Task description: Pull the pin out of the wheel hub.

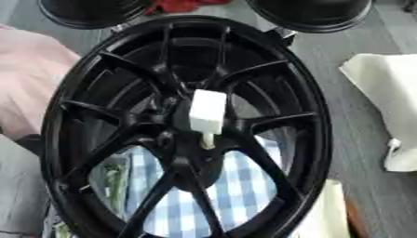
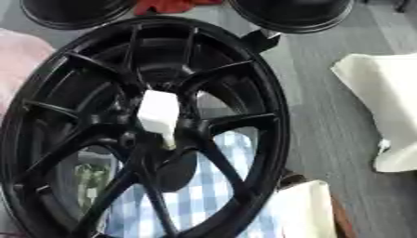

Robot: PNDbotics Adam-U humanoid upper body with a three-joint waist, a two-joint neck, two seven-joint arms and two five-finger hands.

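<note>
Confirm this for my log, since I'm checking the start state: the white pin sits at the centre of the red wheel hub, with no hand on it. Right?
Not quite: the wheel hub is black, not red, as the left eye view shows. The white pin does sit at its centre, and no hand is on it.

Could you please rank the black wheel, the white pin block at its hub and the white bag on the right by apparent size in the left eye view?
1. Black wheel, filling most of the view.
2. White bag, though the picture's edge cuts it off, so its full extent is unsure.
3. White pin block, clearly smallest.
</note>
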